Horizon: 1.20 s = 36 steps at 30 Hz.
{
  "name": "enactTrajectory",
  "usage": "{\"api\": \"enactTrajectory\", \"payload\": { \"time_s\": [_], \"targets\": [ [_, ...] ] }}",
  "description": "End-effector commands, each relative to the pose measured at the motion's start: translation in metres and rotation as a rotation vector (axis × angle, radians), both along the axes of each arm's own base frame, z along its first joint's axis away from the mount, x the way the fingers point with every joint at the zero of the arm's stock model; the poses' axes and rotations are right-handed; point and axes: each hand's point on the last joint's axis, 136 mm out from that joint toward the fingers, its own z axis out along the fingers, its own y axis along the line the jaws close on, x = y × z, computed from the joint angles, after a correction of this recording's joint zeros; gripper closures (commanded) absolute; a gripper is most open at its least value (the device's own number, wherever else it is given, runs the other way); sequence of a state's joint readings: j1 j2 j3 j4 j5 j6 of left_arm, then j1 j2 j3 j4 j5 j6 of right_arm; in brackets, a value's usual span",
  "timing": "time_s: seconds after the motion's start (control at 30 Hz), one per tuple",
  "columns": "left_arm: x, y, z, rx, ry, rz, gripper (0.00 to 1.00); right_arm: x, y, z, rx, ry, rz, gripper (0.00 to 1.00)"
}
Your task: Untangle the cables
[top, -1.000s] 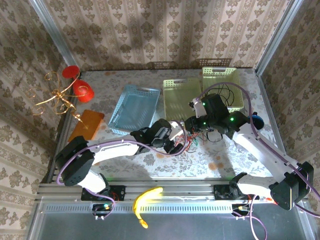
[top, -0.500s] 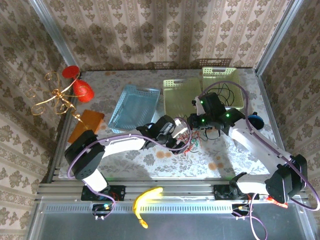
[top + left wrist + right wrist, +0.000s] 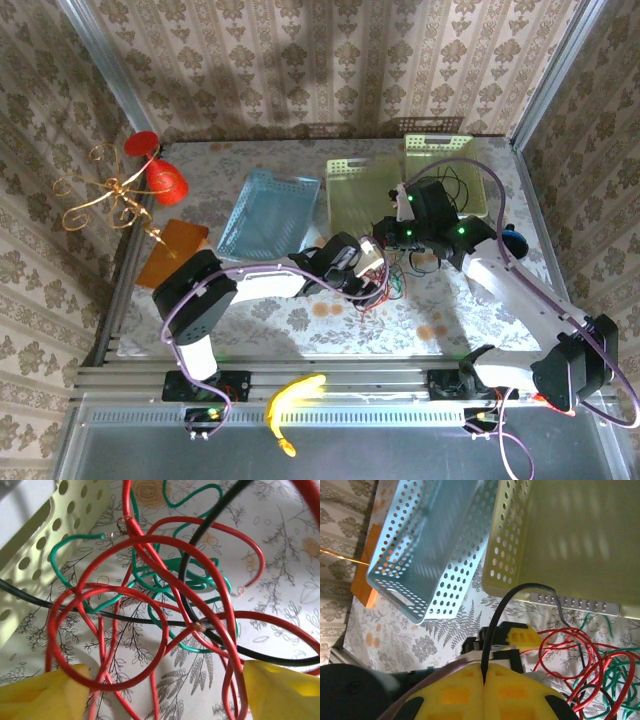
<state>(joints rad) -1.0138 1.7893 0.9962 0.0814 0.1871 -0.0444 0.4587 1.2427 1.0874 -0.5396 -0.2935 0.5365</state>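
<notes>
We find the task at an early stage: most of the cables (image 3: 385, 285) lie as one knot on the desk (image 3: 290, 322), just in front of the yellow-green basket (image 3: 352, 200), between the two arms. In the left wrist view the red cable (image 3: 215, 521) makes several overlapping loops, the green cable (image 3: 187, 580) is spread in loose loops beneath them, and a black strand crosses through both. One black cable lies apart from the others, in the right-hand yellow-green basket, so we judge that one is freed already. The right tool (image 3: 484, 672) is closed flat on the black cable (image 3: 490, 630), which rises from the seam between its fingers and arcs over towards the tangle. The left tool (image 3: 162, 690) stands wide, its yellow fingertips (image 3: 45, 692) at either side of the red loops, with nothing pinched. We cannot tell whether the tips touch the wire. In our judgement the rest of the separation is outstanding: the black cable must be drawn out of the red loops, then the red parted from the green, and each laid on its own.
</notes>
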Motion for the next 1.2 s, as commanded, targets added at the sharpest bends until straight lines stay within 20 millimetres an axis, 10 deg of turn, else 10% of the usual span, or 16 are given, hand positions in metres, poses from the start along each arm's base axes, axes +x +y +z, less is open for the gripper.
{"api": "enactTrajectory", "payload": {
  "time_s": [0.0,0.23,0.77,1.17],
  "targets": [
    [0.009,-0.003,-0.005,0.011,-0.037,0.024,0.36,-0.003,0.003,0.023,0.068,-0.038,0.003,1.0],
    [0.015,0.013,-0.019,0.047,-0.043,0.087,0.99,0.001,-0.035,0.031,0.004,-0.086,-0.164,1.0],
    [-0.002,0.074,-0.038,0.096,0.047,0.199,1.0,-0.001,-0.151,0.05,-0.145,-0.205,-0.675,1.0],
    [0.001,0.078,-0.046,0.116,0.046,0.23,1.0,0.007,-0.139,0.112,-0.173,-0.432,-0.513,1.0]
  ]
}}
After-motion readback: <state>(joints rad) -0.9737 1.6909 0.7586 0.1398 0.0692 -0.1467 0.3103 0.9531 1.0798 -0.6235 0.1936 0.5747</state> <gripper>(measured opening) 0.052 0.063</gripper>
